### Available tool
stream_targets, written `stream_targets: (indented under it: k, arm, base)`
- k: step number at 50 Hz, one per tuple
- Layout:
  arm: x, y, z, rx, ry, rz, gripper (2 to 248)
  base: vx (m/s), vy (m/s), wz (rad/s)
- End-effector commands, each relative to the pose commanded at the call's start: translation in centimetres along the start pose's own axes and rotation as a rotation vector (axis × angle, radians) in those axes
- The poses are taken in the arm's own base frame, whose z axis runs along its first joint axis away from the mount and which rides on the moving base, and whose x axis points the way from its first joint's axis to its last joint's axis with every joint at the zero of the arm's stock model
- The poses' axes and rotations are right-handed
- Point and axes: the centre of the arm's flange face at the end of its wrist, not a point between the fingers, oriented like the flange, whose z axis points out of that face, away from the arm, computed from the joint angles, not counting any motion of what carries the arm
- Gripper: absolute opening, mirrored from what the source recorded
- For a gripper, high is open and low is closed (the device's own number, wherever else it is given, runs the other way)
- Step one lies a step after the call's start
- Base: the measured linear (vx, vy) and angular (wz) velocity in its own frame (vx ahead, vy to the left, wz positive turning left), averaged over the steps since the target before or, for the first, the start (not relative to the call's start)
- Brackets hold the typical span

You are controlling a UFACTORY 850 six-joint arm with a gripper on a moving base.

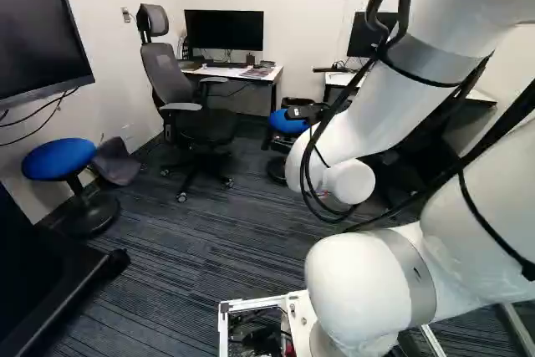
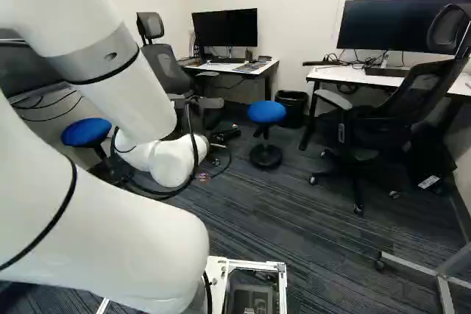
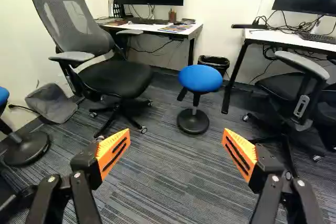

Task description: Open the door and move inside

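No door shows in any view. Beyond the white wrist in the right base view, part of my black gripper (image 2: 224, 134) shows, pointing ahead into the room. The wrist view has the gripper (image 3: 175, 149) open, its two orange pads wide apart. Nothing is between them but striped carpet farther off, and neither finger touches anything.
Ahead stand a blue stool (image 3: 200, 79), a waste bin (image 3: 214, 63) and a grey office chair (image 3: 118, 74). Desks (image 2: 353, 75) with monitors line the wall; another chair (image 2: 368, 123) is at the right. A second blue stool (image 1: 58, 159) and wall screen (image 1: 38, 27) are left.
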Motion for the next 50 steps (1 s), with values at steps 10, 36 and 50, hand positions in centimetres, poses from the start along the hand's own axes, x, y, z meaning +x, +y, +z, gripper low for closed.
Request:
stream_targets:
  k: [10,36,50]
  arm:
    - [0.00,0.00,0.00,0.000,0.000,0.000,247]
    - [0.00,0.00,0.00,0.000,0.000,0.000,247]
    - [0.00,0.00,0.00,0.000,0.000,0.000,247]
  base:
    - [0.000,0.000,0.000]
    - [0.000,0.000,0.000]
    - [0.000,0.000,0.000]
